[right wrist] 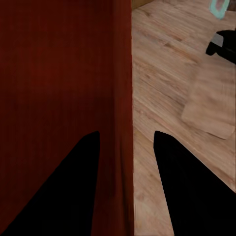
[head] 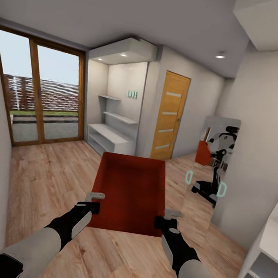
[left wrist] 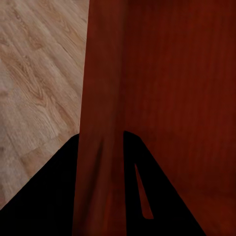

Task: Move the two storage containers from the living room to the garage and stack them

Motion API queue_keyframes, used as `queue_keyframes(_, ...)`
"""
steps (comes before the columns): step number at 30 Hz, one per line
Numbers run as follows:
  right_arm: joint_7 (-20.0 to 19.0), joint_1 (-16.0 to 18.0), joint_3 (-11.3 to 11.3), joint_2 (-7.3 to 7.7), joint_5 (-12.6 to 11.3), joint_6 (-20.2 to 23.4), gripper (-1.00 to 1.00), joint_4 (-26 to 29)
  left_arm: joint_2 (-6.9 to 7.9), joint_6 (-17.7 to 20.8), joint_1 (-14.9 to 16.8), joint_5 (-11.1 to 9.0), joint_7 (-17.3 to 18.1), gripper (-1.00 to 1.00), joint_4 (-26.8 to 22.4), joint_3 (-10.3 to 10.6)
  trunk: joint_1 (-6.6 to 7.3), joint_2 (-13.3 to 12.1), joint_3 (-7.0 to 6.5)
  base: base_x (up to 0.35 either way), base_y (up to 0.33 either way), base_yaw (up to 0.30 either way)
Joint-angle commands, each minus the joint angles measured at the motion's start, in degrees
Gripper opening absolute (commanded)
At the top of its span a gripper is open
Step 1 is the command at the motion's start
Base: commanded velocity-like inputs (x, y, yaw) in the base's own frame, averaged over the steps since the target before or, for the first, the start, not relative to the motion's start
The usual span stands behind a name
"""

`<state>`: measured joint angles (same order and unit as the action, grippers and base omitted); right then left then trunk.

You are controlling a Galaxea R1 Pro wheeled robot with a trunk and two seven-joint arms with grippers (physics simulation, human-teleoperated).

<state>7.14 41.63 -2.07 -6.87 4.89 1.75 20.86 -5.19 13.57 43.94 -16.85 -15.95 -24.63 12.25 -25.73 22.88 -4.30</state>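
The bin (head: 130, 191) hangs over the wood floor (head: 47, 178), carried between both arms. The left gripper (head: 94, 200) pinches its left wall, the right gripper (head: 169, 218) straddles its right wall; its outer finger stands clear of the wall.

the red container (head: 130, 191) hides the floor beneath it. both wrist views cut the container's walls (left wrist: 162, 98) off at the edges. the turquoise lettering (head: 132, 94) in the alcove is too small to read surely.
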Motion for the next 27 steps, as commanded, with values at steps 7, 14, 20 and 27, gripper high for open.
queue_keyframes(7,1.0,0.0,-1.9,0.08,1.2,0.1,-1.00,0.2,0.10,0.5,0.0,0.8,-0.8,-1.00,-0.1,-0.3,-0.05,0.0,0.02,0.323,0.000,0.138)
queue_keyframes(14,1.0,0.0,-1.9,0.04,1.2,0.1,-1.00,0.2,0.10,0.5,0.0,0.8,-0.9,-1.00,-0.1,-0.3,-0.05,0.0,0.02,0.323,0.000,0.004)
queue_keyframes(20,1.0,0.0,-1.9,0.03,1.2,0.2,-1.00,0.2,0.10,0.5,0.0,0.8,-0.8,-1.00,-0.1,-0.3,-0.05,0.0,0.02,0.323,0.000,0.000)
queue_keyframes(27,1.0,0.0,-1.9,0.01,1.2,0.1,-1.00,0.2,0.10,0.5,0.0,0.8,-0.9,-1.00,-0.1,-0.4,-0.05,0.0,0.02,0.323,0.000,0.000)
